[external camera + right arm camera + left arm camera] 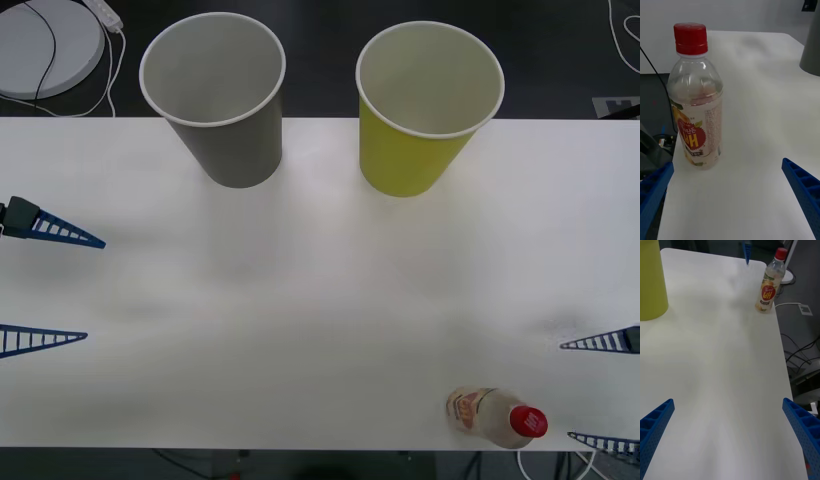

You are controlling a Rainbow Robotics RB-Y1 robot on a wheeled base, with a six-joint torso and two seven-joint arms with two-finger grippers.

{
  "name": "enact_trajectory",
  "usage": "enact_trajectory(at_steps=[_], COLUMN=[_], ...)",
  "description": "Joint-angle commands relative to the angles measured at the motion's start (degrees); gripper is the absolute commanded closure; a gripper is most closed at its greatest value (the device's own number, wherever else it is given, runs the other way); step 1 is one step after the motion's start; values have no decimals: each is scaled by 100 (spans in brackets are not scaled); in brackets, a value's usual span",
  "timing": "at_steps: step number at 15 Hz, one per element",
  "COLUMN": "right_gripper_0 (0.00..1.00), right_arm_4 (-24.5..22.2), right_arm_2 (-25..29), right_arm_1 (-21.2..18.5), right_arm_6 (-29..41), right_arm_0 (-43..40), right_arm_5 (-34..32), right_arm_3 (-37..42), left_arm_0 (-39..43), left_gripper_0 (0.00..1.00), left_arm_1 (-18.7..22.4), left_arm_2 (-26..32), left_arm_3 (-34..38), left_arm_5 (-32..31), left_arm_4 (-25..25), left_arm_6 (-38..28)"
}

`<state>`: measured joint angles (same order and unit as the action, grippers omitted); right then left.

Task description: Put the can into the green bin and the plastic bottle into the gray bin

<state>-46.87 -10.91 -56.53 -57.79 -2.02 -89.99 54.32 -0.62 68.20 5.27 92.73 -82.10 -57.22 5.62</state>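
Count: one bottle, two bins, two grippers.

Nearest the robot, at the table's point(320, 300) near edge toward its right side, the bottle point(492, 415) stands upright, red cap on. The right wrist view gives it close (clear body, red-and-yellow label) point(696, 101), standing between the line of the two blue fingers and touching neither.

Right gripper point(603, 391) just beside the bottle at the right edge of the table, fingers spread wide with nothing between them; from its wrist camera the midpoint point(728, 195) falls on bare tabletop short of the bottle.

Left gripper point(68, 288) at the table's left edge, well apart from the bottle, also spread wide and holding nothing point(728, 431). Its wrist view looks across the table: the bottle point(770, 283) stands at the table's near edge, short of the corner.

Farthest back, side by side at the far edge and apart from each other: gray bin point(215, 100) on the robot's left, green bin point(425, 110) on its right. Both upright, mouths open, white inside with nothing in them from above. The left wrist view catches the green bin's wall point(651, 281); the right wrist view catches a gray sliver point(812, 45).
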Motion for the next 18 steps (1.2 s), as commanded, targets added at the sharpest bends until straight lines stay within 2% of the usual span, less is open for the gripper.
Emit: enact_trajectory(at_steps=[1, 5, 9, 18], right_gripper_0=[0, 0, 0, 0], right_arm_4=[-24, -24, -6, 73], right_arm_2=[-87, -122, -131, -368], right_arm_1=[134, 336, 371, 556], right_arm_6=[40, 101, 242, 506], right_arm_0=[0, 0, 0, 0], right_arm_5=[-1, -1, -1, -1], right_arm_3=[8, -1, 26, 571], left_arm_0=[0, 0, 0, 0], left_gripper_0=[0, 0, 0, 0], left_arm_1=[0, 0, 0, 0], left_arm_2=[0, 0, 0, 0], left_arm_3=[0, 0, 0, 0], left_arm_5=[1, 1, 1, 1], left_arm_4=[0, 0, 0, 0], left_arm_6=[0, 0, 0, 0])
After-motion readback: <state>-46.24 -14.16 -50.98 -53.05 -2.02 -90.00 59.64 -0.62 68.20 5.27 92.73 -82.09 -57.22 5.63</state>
